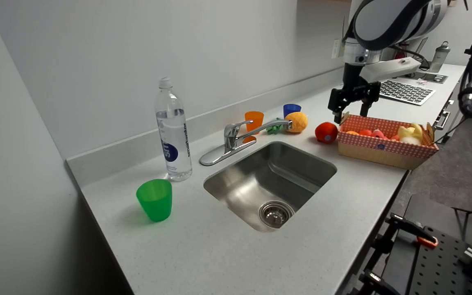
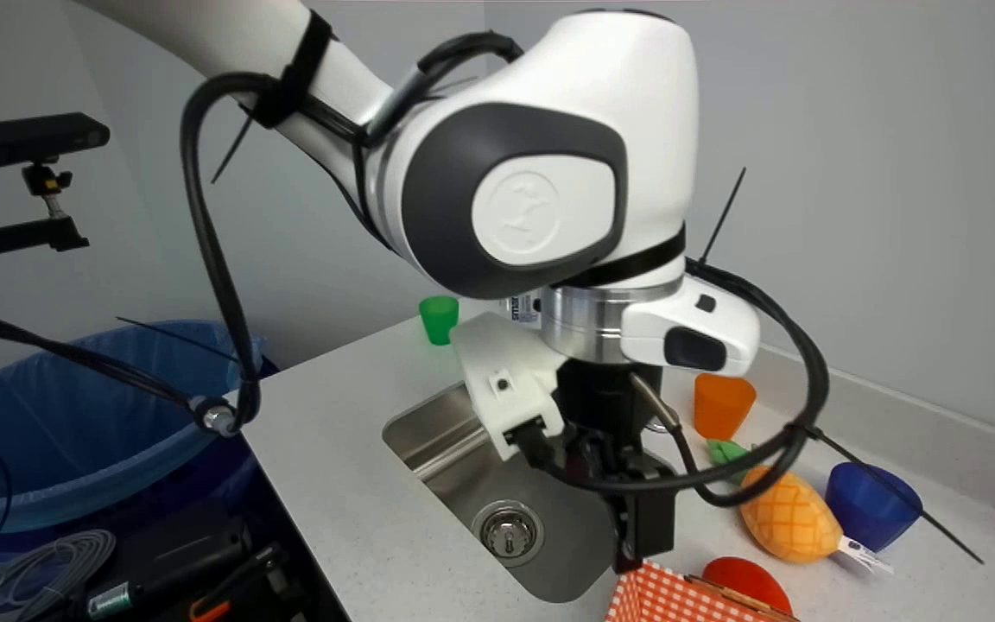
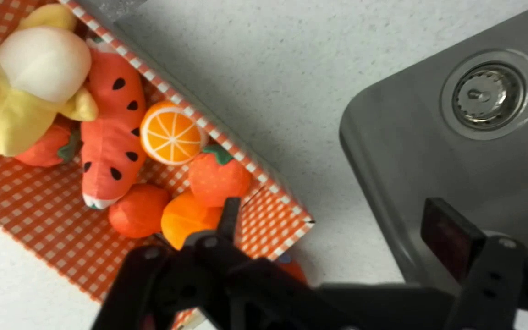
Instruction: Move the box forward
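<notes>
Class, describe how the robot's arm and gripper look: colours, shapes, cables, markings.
The arm is white and rounded, with a dark grey panel around a white cap bearing a faint emblem. It has a silvery collar and looping black cables. The gripper is black and angular, with blocky fingers.
</notes>
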Robot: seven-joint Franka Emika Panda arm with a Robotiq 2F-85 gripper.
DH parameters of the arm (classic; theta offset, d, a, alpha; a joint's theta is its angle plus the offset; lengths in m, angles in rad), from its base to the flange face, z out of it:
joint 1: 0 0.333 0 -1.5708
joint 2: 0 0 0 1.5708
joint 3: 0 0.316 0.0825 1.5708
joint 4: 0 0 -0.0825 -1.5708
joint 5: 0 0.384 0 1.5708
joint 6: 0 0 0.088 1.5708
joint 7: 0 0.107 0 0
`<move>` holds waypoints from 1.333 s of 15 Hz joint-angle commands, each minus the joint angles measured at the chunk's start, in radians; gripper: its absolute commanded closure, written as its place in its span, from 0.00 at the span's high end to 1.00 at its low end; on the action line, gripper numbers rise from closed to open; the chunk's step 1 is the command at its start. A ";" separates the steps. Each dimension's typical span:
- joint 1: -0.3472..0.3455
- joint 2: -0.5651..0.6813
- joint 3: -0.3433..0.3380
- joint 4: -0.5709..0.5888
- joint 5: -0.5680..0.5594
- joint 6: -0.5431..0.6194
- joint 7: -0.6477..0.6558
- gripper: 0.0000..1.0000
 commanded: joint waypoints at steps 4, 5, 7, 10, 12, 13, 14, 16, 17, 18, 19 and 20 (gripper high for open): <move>-0.006 0.176 -0.058 0.108 -0.081 0.011 -0.146 1.00; -0.006 0.191 -0.063 0.114 -0.082 0.013 -0.151 1.00; -0.009 0.219 -0.077 0.119 -0.105 0.030 -0.141 1.00; -0.005 0.244 -0.094 0.104 -0.146 0.061 -0.120 1.00; -0.002 0.258 -0.102 0.096 -0.169 0.080 -0.106 0.99; -0.001 0.263 -0.105 0.097 -0.173 0.083 -0.104 0.90; 0.000 0.267 -0.107 0.099 -0.170 0.085 -0.102 0.74; 0.002 0.271 -0.108 0.105 -0.157 0.089 -0.096 0.59; 0.002 0.271 -0.108 0.108 -0.152 0.088 -0.093 0.52; 0.002 0.269 -0.107 0.113 -0.145 0.085 -0.090 0.43; 0.003 0.270 -0.106 0.120 -0.139 0.083 -0.086 0.36; 0.003 0.273 -0.104 0.132 -0.131 0.081 -0.083 0.30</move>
